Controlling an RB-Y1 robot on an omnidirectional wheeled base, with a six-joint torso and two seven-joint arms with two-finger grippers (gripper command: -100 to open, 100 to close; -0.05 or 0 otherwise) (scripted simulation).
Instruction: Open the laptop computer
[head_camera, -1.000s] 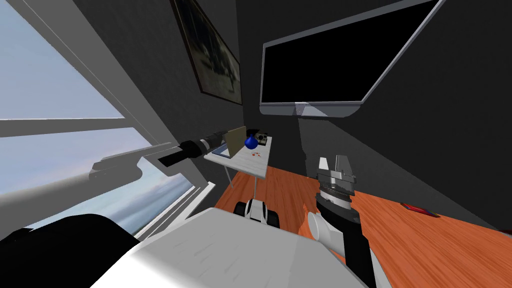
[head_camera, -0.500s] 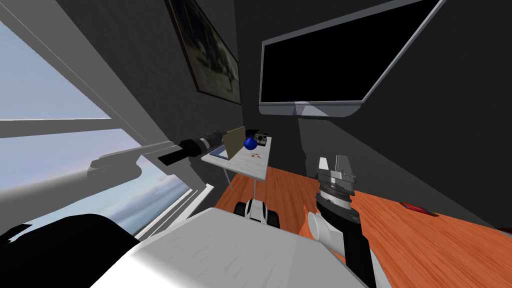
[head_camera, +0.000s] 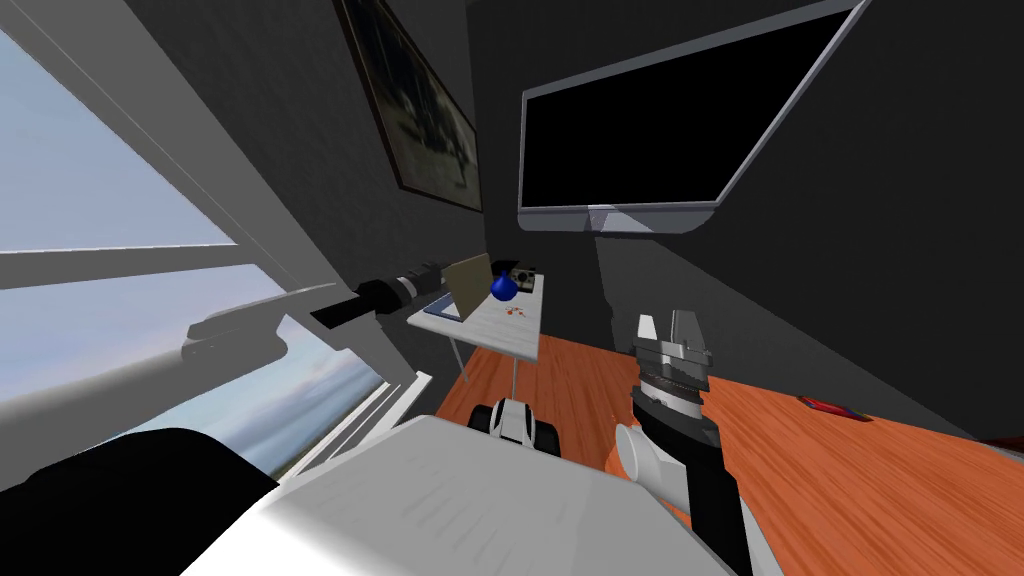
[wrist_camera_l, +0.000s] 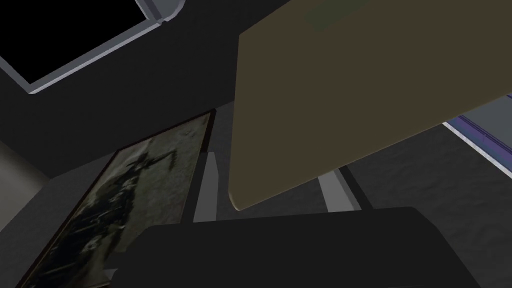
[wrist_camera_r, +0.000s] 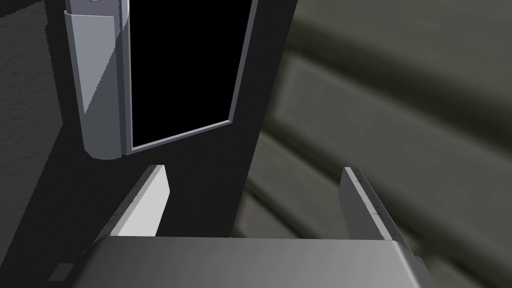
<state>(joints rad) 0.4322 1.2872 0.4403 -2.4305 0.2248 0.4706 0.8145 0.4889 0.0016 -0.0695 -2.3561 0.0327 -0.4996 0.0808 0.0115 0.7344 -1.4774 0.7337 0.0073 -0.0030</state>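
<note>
Where the left arm reaches far out in the head view, the left gripper (head_camera: 437, 272) ends right at the laptop (head_camera: 468, 283). It is so small there that I cannot tell how its fingers stand. The laptop sits on the left side of a small white table (head_camera: 503, 328) by the dark wall. Its tan lid is partly up and leaning. Just beside it is a round blue thing (head_camera: 503, 287). Behind that is a little boxy thing (head_camera: 521, 277), too small to name. Some tiny red bits (head_camera: 514, 312) lie on the table top. The right gripper (head_camera: 668, 326) is held up near the body, well apart from the table, over the orange floor (head_camera: 880, 480). A flat red thing (head_camera: 828, 405) lies on that floor, far off to the right.

In the left wrist view, the lid (wrist_camera_l: 360, 90) is very close and cut off at the picture's edges. One corner of it pokes down between the two fingers (wrist_camera_l: 206, 190), which are spread apart. One finger stands just beside the lid's edge. The tip of the other is hidden behind the lid. I cannot tell if they touch it.

In the right wrist view, the right gripper's two fingers (wrist_camera_r: 145, 200) are spread wide with nothing between them.
</note>
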